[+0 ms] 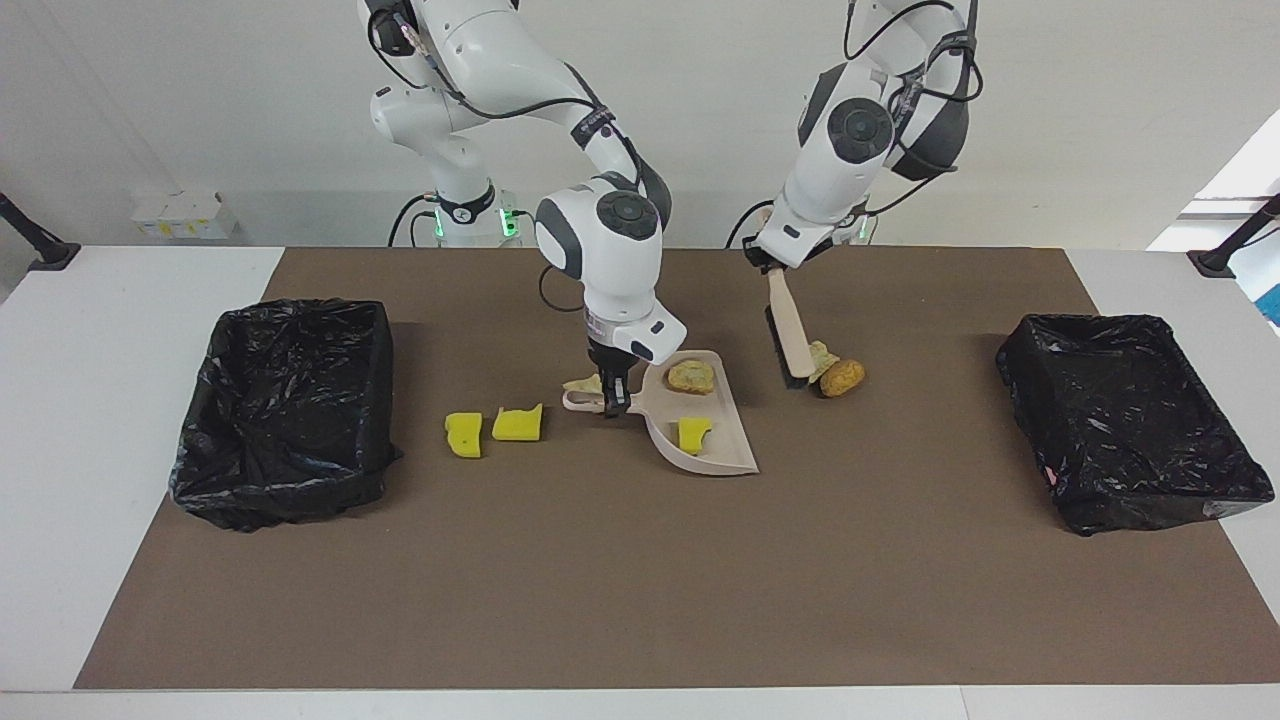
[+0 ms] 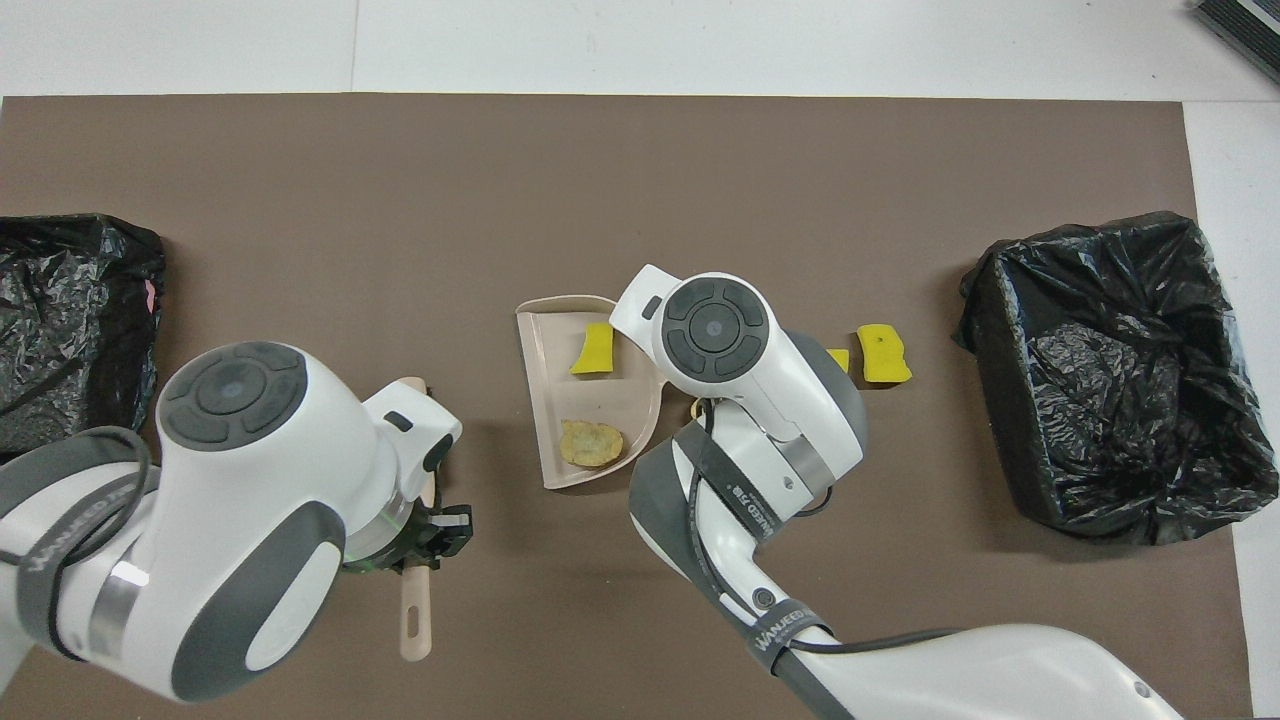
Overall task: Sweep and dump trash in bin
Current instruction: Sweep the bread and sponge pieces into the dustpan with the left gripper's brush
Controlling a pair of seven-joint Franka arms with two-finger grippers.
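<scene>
Facing view: left gripper (image 1: 772, 264) clamps the brush (image 1: 790, 330), right gripper (image 1: 612, 392) clamps the dustpan (image 1: 715, 440) handle (steady it), so sweep the tan chunks (image 1: 838, 374) low toward its mouth.

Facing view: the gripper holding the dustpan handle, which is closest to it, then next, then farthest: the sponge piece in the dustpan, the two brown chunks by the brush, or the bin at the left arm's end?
From the right gripper:
1. Sponge piece, in the dustpan.
2. Brown chunks, by the brush, toward the left arm's end.
3. Bin, at the left arm's end.

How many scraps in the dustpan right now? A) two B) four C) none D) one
A: the dustpan holds one yellow sponge piece and one tan bread-like chunk, seen in both views.
</scene>
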